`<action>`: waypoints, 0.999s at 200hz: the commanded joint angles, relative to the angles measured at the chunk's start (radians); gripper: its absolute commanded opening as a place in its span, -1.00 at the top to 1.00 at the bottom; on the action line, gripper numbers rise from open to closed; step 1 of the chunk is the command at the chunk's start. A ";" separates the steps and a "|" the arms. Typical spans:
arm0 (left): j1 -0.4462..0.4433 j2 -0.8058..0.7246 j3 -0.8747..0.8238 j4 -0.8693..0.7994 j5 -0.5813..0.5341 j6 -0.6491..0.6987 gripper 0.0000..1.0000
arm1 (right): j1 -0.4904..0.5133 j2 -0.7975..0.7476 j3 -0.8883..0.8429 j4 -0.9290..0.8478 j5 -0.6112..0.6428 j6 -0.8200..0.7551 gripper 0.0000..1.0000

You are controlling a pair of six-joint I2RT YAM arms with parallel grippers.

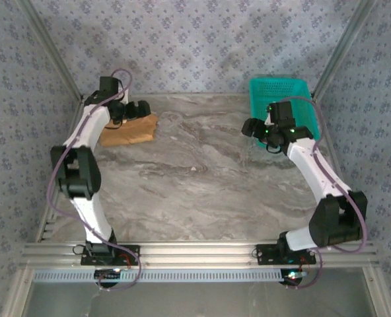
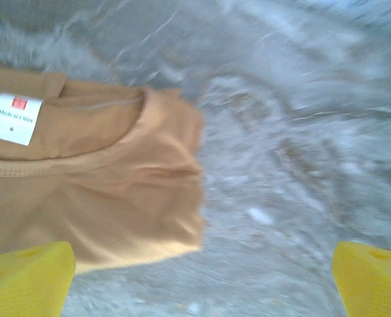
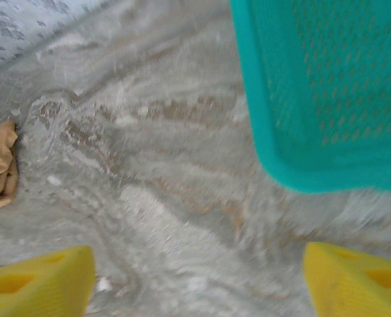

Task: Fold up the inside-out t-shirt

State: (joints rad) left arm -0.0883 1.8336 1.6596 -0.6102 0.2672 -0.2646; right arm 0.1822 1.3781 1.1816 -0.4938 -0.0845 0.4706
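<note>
Grey marbled table (image 1: 202, 191) holds both arm bases at its near edge. The left gripper (image 2: 195, 281) hangs with yellow fingers spread wide and nothing between them, over the inside-out t-shirt (image 1: 133, 132). The tan-orange shirt lies folded in a compact bundle by the far left corner, white label (image 2: 15, 117) up. The right gripper (image 3: 195, 281), likewise spread and empty, hovers beside the teal basket (image 1: 281, 89) at the far right corner.

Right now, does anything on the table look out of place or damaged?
Nothing stands out. The t-shirt lies folded at the far left, its care label facing up; the teal basket looks intact.
</note>
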 commanded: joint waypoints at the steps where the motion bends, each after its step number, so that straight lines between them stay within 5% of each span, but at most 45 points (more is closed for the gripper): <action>1: -0.062 -0.220 -0.198 0.124 -0.091 -0.047 -0.99 | -0.013 -0.108 -0.098 0.072 0.172 -0.175 -0.85; 47: -0.211 -0.607 -0.710 0.496 -0.372 0.097 -0.99 | -0.019 -0.274 -0.343 0.330 0.373 -0.340 -1.00; 100: -0.195 -0.641 -0.871 0.540 -0.456 0.032 -0.99 | -0.067 -0.276 -0.488 0.395 0.533 -0.359 -1.00; 156: -0.193 -0.678 -0.990 0.646 -0.484 0.026 -0.99 | -0.129 -0.153 -0.754 0.956 0.453 -0.398 -0.98; 187: -0.192 -0.664 -0.971 0.604 -0.525 0.003 -0.99 | -0.128 -0.015 -0.763 1.124 0.372 -0.465 -0.88; 200: -0.192 -0.664 -0.976 0.614 -0.531 0.001 -0.99 | -0.128 0.028 -0.754 1.151 0.321 -0.517 -1.00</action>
State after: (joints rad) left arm -0.2859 1.1732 0.6727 -0.0246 -0.2245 -0.2443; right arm 0.0566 1.3415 0.4240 0.4500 0.3336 0.0582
